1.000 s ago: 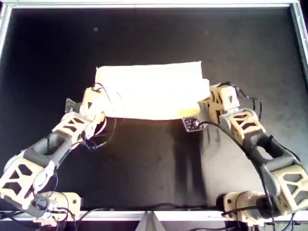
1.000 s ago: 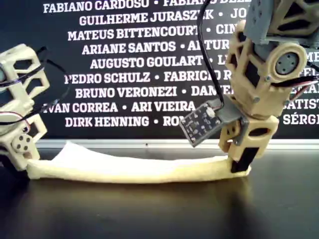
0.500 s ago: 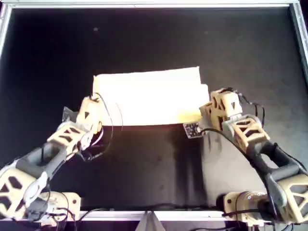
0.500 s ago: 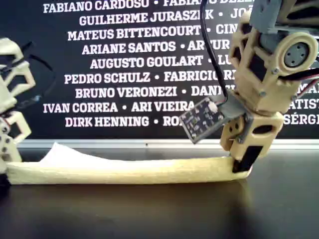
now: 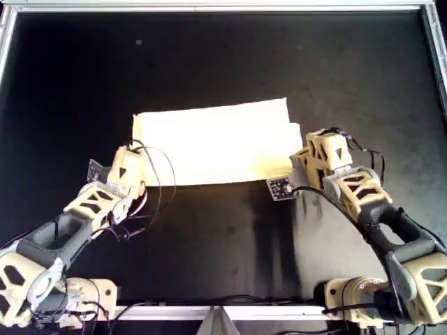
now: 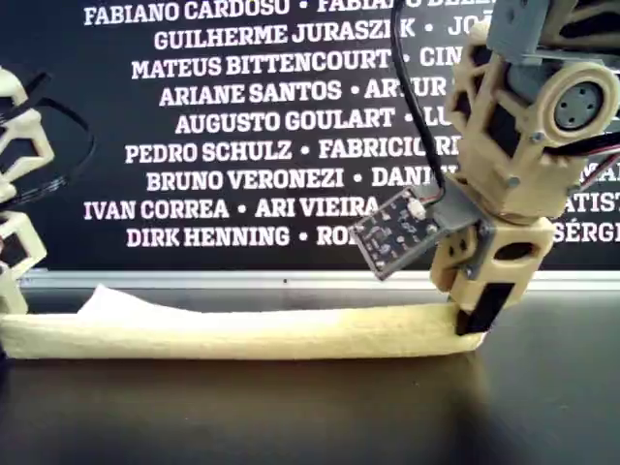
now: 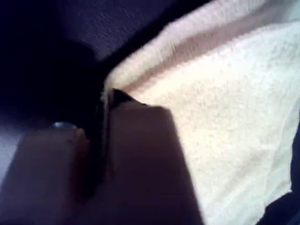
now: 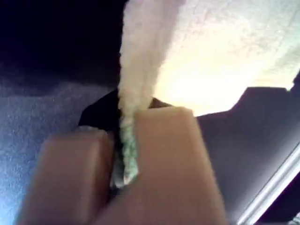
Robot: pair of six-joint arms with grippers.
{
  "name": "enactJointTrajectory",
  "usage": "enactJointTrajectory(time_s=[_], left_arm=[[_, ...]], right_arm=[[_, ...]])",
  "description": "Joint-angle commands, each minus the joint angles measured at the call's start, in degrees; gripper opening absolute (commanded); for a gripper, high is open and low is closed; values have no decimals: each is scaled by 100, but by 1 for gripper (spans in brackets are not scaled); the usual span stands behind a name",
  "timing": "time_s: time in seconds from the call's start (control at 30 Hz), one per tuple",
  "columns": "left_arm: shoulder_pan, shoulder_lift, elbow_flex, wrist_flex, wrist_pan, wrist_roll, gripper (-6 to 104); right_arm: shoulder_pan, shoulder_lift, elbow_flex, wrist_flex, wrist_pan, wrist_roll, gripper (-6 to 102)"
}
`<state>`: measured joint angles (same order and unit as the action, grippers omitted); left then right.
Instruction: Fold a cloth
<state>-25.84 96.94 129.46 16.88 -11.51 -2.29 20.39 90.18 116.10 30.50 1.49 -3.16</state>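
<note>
The cloth (image 5: 213,143) is a pale yellow rectangle lying folded on the black table (image 5: 223,49). My left gripper (image 5: 137,156) is shut on its near corner at the overhead view's left. In the left wrist view, the left gripper (image 7: 107,101) pinches the cloth (image 7: 225,108) at that corner. My right gripper (image 5: 297,162) is shut on the near corner at the overhead view's right, where the right gripper (image 8: 124,138) shows a fabric edge (image 8: 140,61) between its fingers. From the exterior view the cloth (image 6: 242,332) is a long flat band with the right gripper (image 6: 472,325) at its right end.
A metal rail (image 5: 223,7) frames the table's far edge and another rail (image 5: 436,49) runs along the overhead view's right. Both arm bases (image 5: 349,296) stand at the near edge. A banner of printed names (image 6: 242,126) hangs behind the table.
Both grippers have drawn back toward the near edge, pulling the cloth with them. The cloth now lies flatter and more stretched, and its left end has shifted to the exterior view's left.
</note>
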Motion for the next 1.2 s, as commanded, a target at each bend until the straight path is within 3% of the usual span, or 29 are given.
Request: enactJointTrajectory(time_s=[0.0, 0.13, 0.27, 0.83, 1.03, 1.17], left_arm=[[-9, 316, -9, -44, 9, 44, 32], [-53, 519, 211, -44, -70, 44, 54], [-70, 1063, 615, -44, -70, 44, 67], [26, 5968, 3428, -44, -132, 44, 69], [18, 8235, 4201, -53, -967, 44, 69], [18, 8139, 4298, -53, -1090, 44, 70]], right_arm=[[-44, 439, -9, 114, -44, 26, 33], [-53, 457, 264, 114, -44, 18, 50], [-105, 677, 773, 114, -44, 0, 59], [-158, 6407, 3718, 114, 62, -70, 59], [-141, 8578, 5177, 114, 53, -70, 59], [-62, 8868, 5783, 97, -35, 9, 60]])
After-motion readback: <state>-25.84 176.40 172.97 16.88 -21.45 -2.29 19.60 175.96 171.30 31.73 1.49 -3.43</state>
